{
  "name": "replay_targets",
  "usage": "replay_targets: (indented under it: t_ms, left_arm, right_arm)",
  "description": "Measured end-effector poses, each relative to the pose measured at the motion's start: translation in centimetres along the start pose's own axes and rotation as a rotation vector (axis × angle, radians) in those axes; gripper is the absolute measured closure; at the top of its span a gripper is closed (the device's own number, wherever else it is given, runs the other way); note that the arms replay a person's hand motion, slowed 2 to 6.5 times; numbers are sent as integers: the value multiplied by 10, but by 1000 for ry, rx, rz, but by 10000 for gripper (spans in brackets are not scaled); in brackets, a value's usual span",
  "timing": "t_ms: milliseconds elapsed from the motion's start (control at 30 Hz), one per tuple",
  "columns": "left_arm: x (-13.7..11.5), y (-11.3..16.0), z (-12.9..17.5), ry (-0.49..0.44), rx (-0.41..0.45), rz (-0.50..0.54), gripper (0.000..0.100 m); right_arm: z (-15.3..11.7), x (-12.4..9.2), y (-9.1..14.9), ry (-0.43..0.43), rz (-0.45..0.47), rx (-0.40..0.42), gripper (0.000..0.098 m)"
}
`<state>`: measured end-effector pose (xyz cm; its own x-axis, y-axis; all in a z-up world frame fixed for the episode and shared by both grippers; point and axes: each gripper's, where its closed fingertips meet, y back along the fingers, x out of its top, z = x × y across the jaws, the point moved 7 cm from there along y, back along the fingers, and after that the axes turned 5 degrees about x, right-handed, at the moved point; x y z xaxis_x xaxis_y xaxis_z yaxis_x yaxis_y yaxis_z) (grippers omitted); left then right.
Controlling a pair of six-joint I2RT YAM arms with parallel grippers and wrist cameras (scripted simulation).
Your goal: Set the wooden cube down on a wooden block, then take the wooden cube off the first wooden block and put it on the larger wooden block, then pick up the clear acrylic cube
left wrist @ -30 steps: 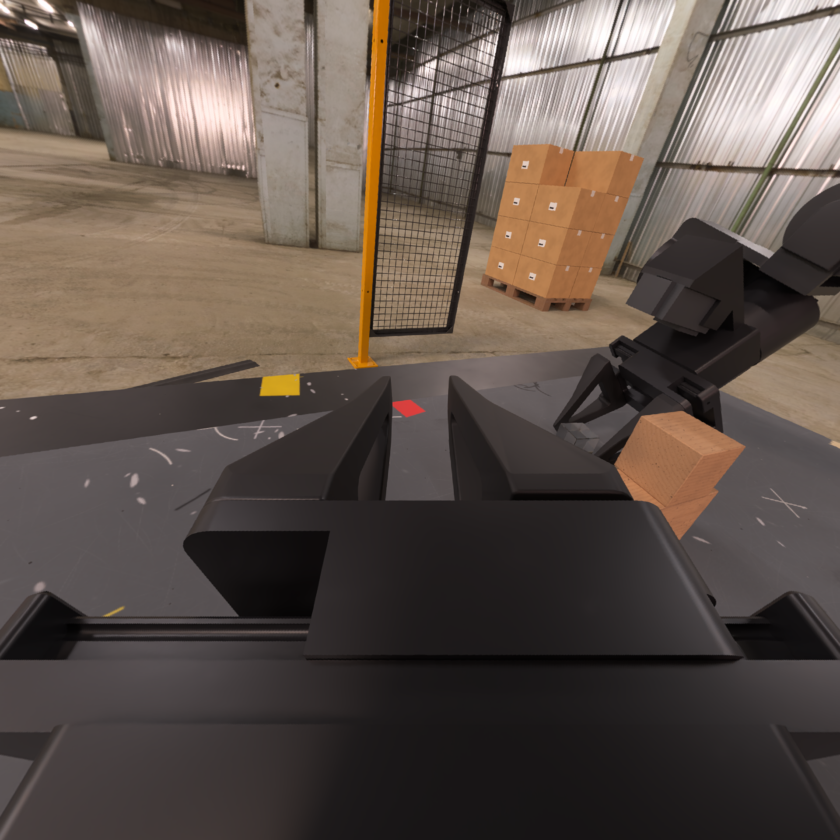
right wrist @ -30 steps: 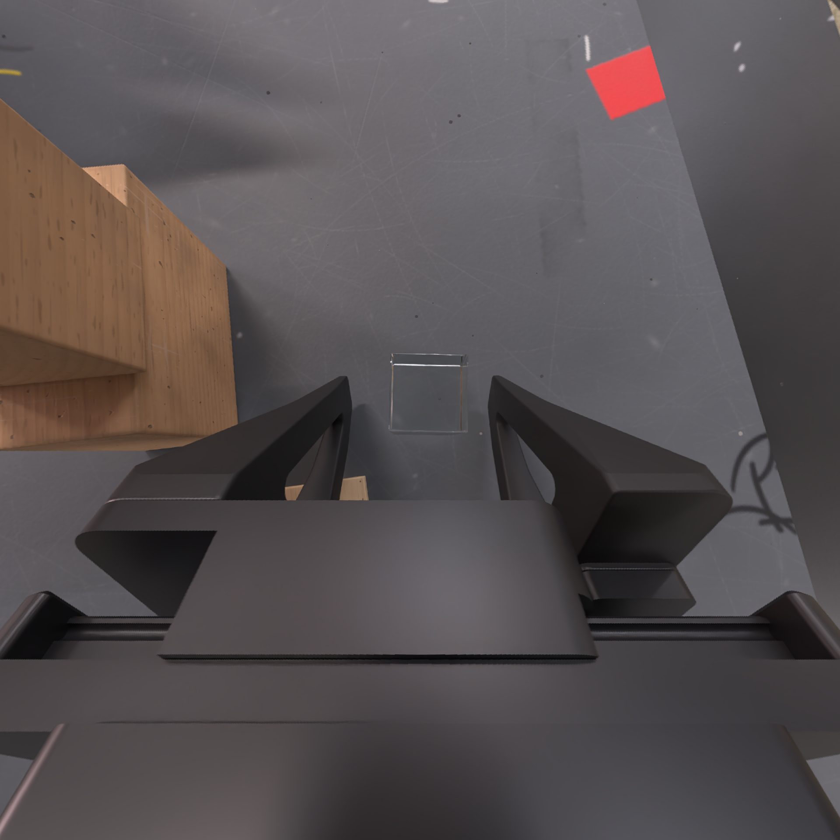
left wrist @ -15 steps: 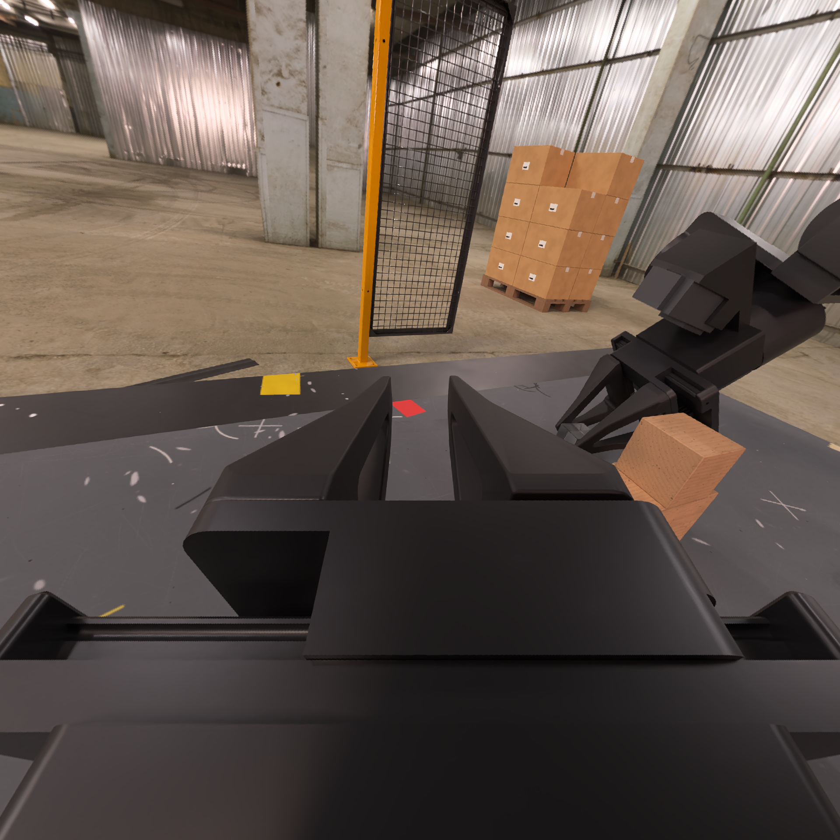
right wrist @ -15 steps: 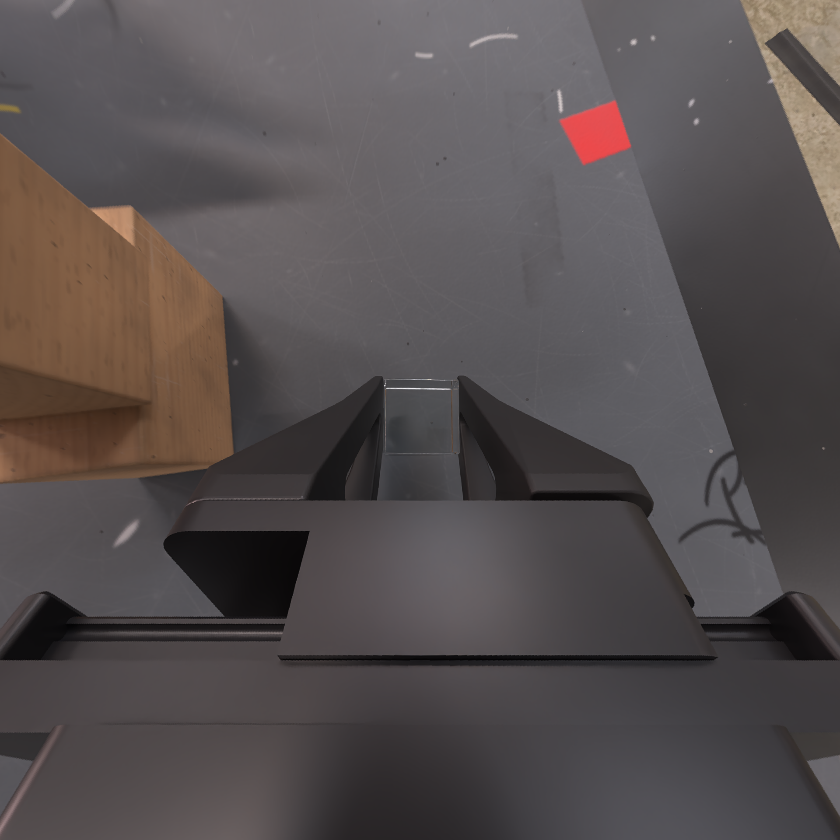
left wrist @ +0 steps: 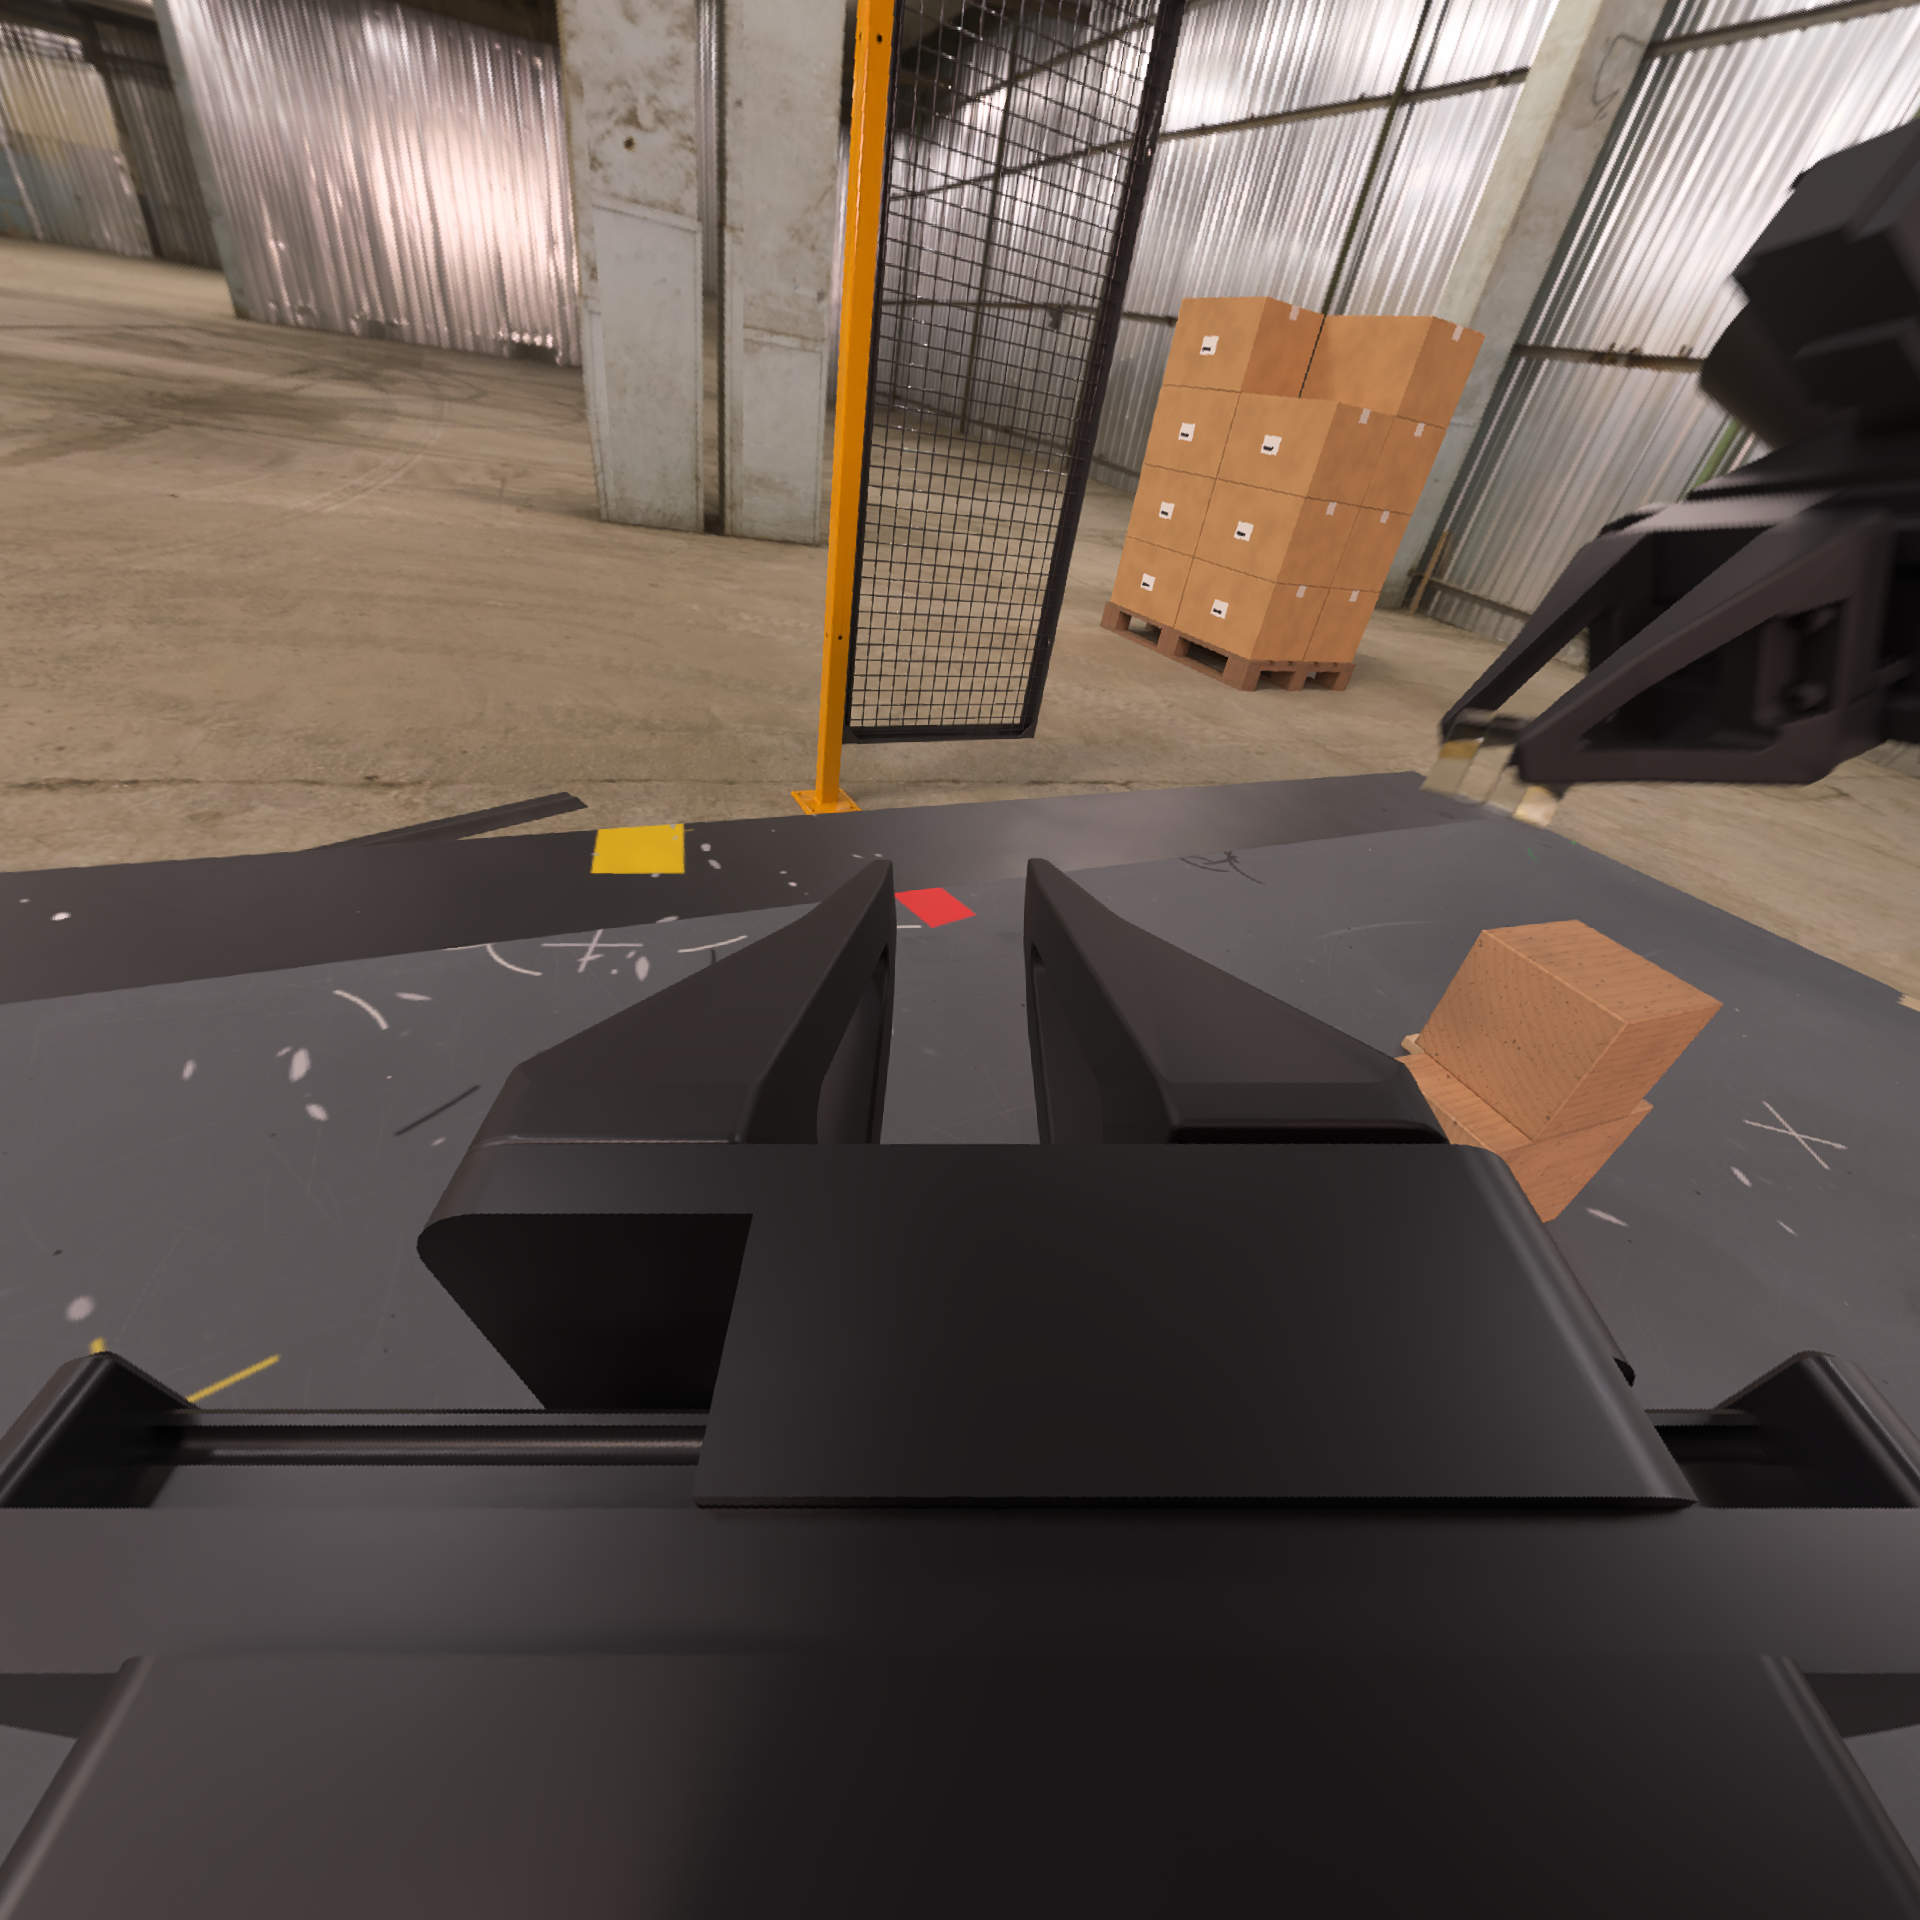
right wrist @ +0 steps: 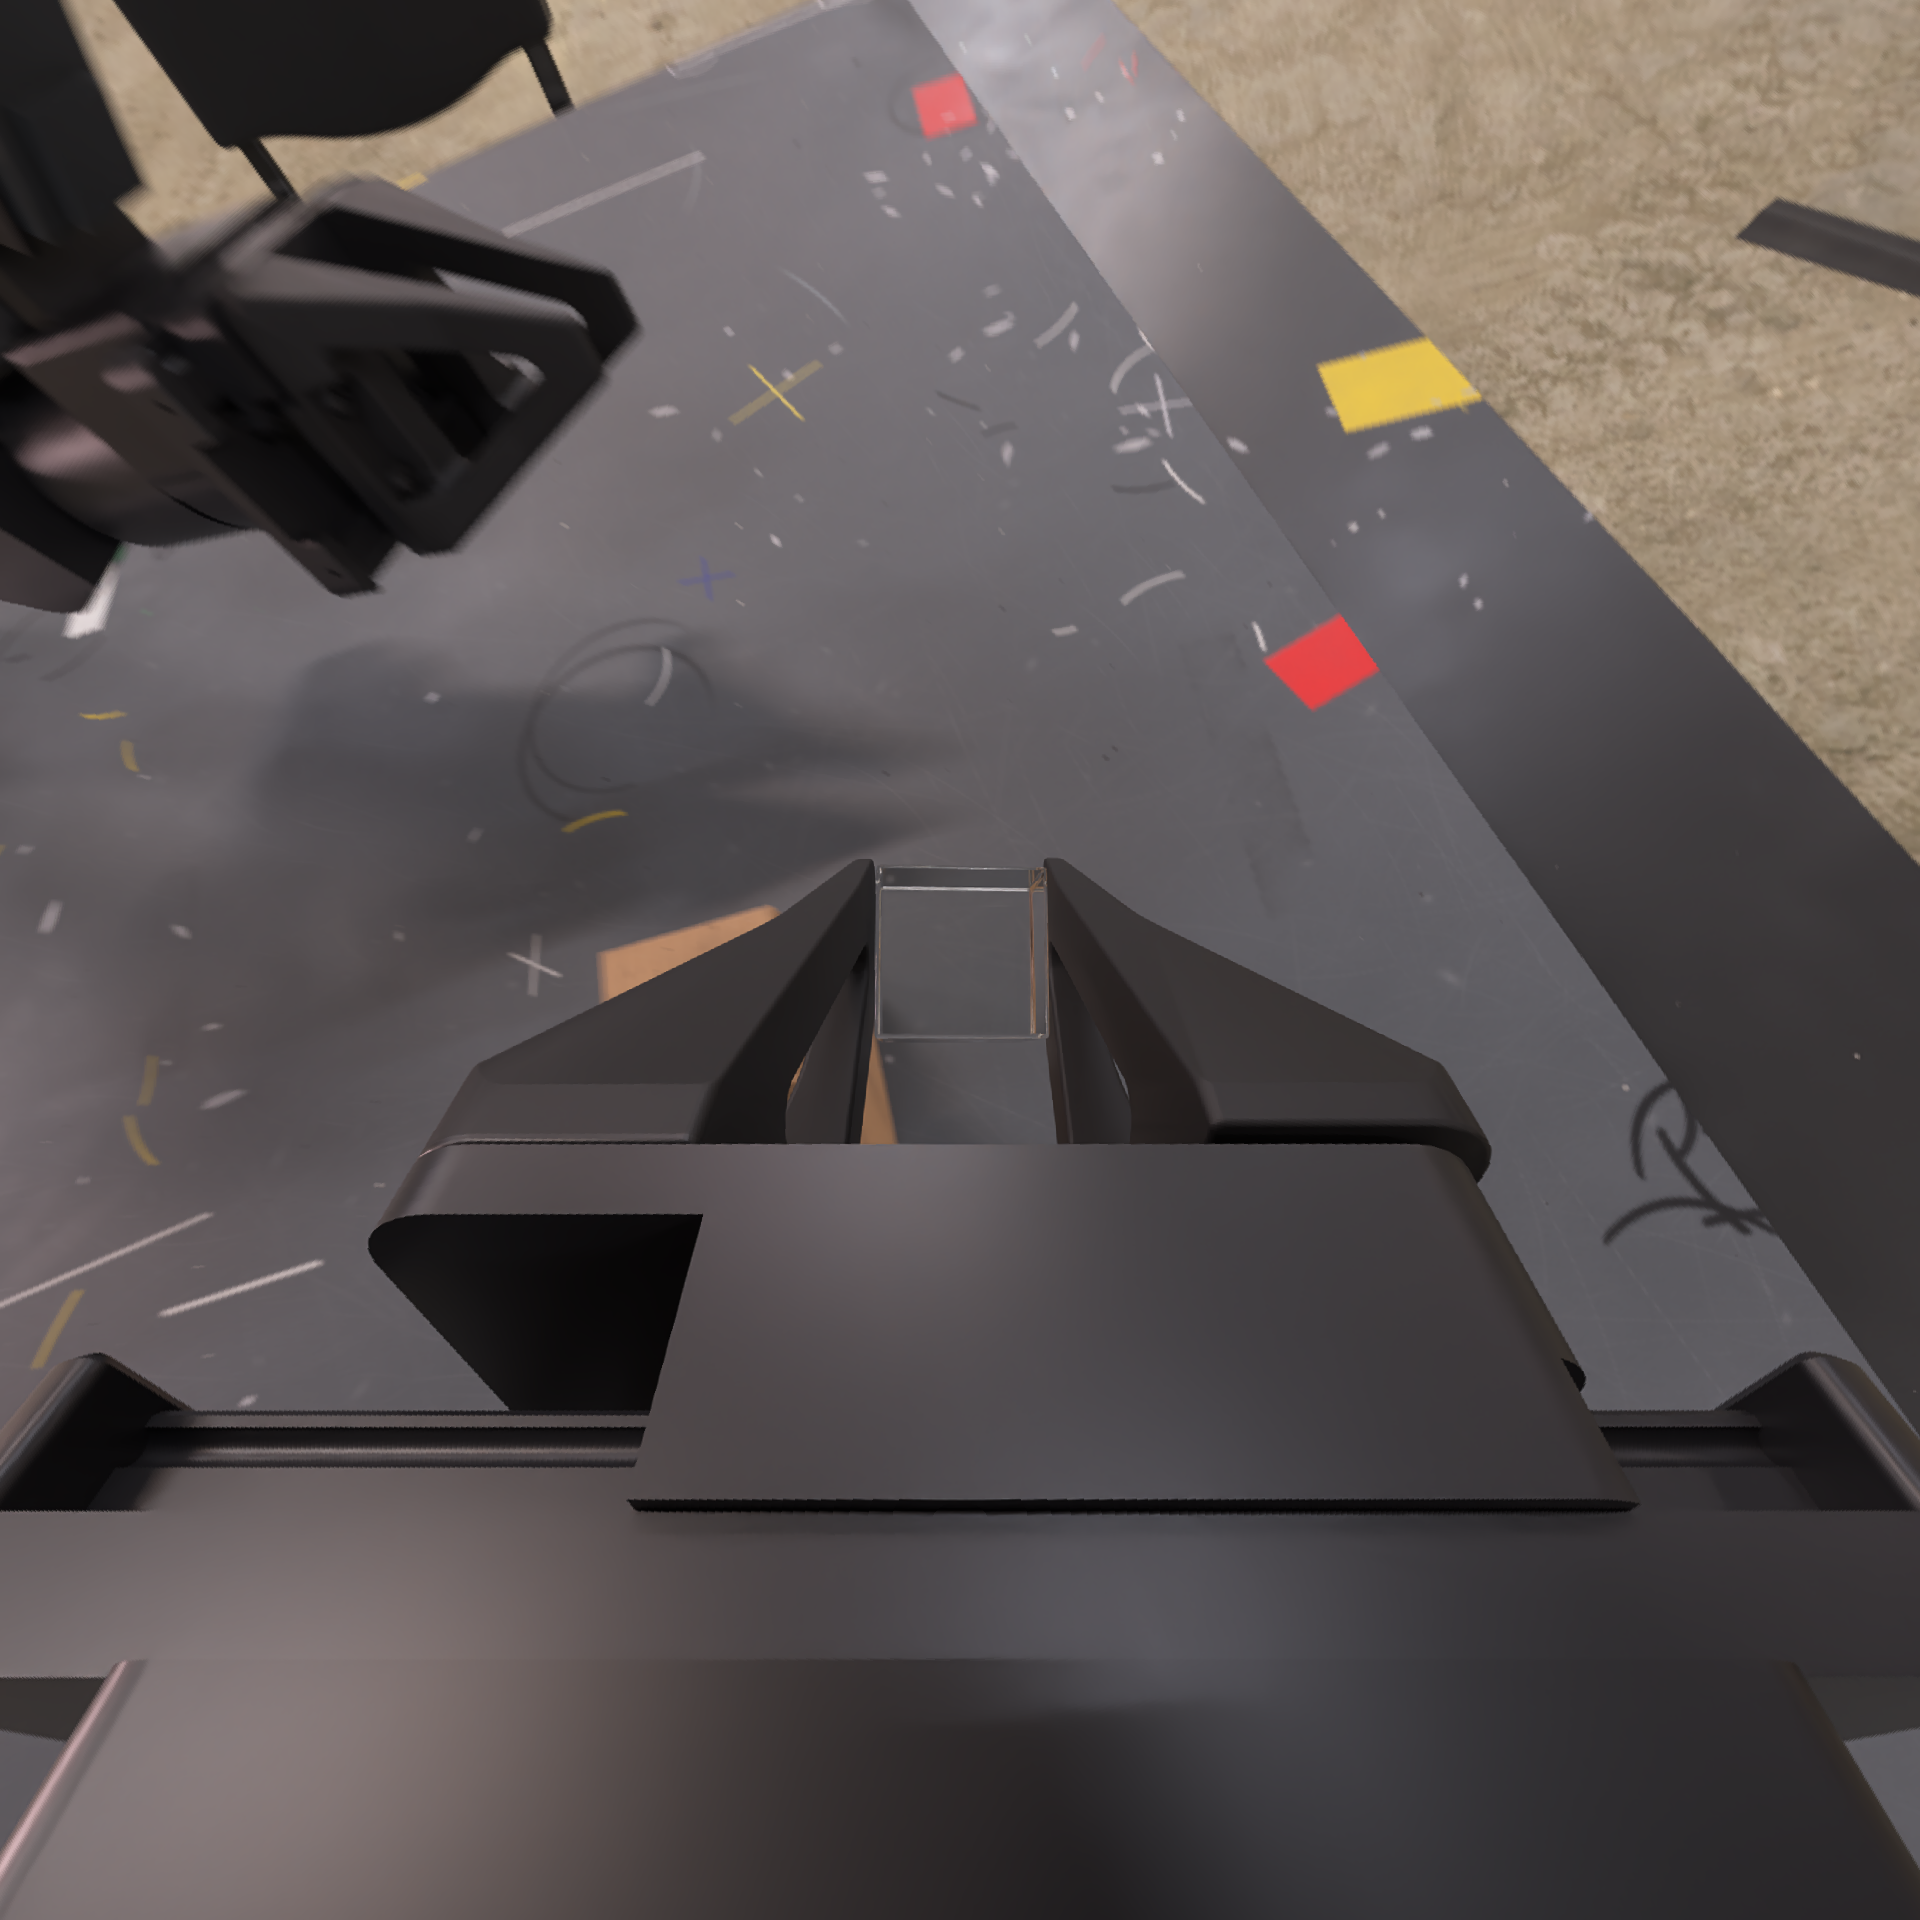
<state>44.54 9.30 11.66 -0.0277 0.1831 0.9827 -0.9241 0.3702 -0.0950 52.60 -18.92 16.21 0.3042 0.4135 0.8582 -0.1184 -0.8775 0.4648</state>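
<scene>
- My right claw (right wrist: 958, 883) is raised above the dark table (right wrist: 1039, 623), pinching the clear cube (right wrist: 958, 951), with bare tabletop ahead to the far edge.
- My claw hides most of the wooden blocks (right wrist: 681, 951).
- The wooden cube (left wrist: 1558, 1023) sits on what I take for the larger block (left wrist: 1538, 1153).
- My left claw (left wrist: 958, 883) hangs low, narrowly parted and empty.

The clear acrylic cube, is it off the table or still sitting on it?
Off the table. The clear acrylic cube is clamped in the right gripper, whose jaws press both its sides, high above the table.
</scene>
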Motion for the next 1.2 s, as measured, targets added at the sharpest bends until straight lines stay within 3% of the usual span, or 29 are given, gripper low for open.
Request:
replay_targets:
  t_ms: [167, 367, 633, 1200]
  left_arm:
    - [-1, -1, -1, 4, 1, -12, 792]
    - [0, -1, -1, 5, 0, -12, 793]
    - [3, -1, 0, 6, -3, 6, 794]
    - [3, -1, 0, 6, -3, 9, 793]
  right_arm:
    - [-30, 15, 11, 27, 1, 4, 715]
    - [-52, 12, 0, 55, -77, -27, 714]
    - [-60, 4, -12, 78, -129, -60, 715]
    - [-67, 4, -16, 99, -165, -103, 714]
